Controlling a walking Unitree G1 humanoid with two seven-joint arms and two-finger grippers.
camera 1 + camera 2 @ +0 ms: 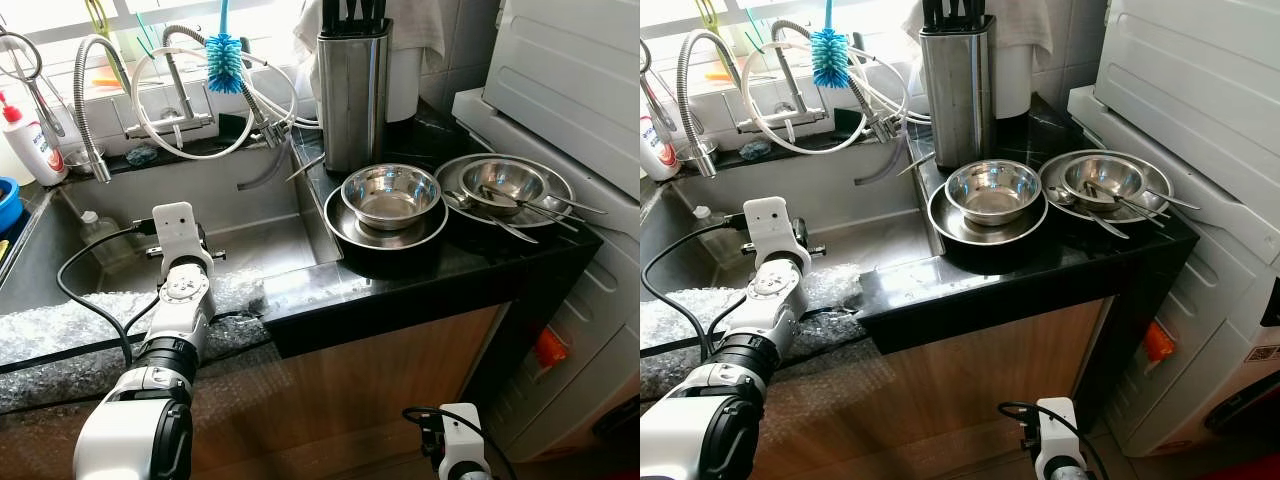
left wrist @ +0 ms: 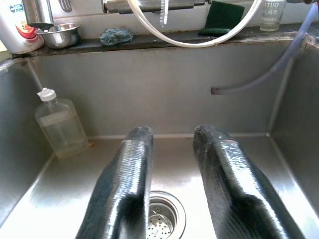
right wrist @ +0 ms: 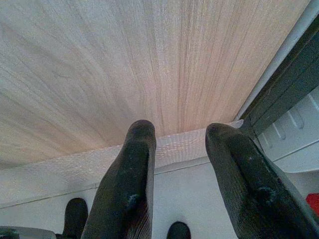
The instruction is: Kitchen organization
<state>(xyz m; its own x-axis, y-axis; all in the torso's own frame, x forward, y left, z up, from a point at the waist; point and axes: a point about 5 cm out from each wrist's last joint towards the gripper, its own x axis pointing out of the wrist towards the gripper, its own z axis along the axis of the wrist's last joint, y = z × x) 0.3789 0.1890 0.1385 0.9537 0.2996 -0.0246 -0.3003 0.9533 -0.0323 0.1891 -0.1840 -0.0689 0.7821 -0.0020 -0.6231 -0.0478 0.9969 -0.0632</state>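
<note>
Two steel bowls sit right of centre on the black counter [image 1: 330, 290]: one bowl [image 1: 390, 195] in a shiny steel dish, the other bowl [image 1: 502, 180] on a plate [image 1: 452, 170] with spoons [image 1: 490, 218] — their count is unclear. A knife block [image 1: 352, 90] stands behind. The left pincer [image 2: 172, 149] hangs over the sink [image 2: 164, 99], fingers somewhat apart, holding nothing; one bottle [image 2: 60, 122] stands inside. The right pincer [image 3: 179, 149], low by the cabinet [image 3: 124, 64], is parted and empty.

Head pair looks down on sink [image 1: 250, 235] and counter [image 1: 420, 270] (shared scene); left wrist peers close into the basin; right wrist faces the wooden cabinet front [image 3: 124, 59].
</note>
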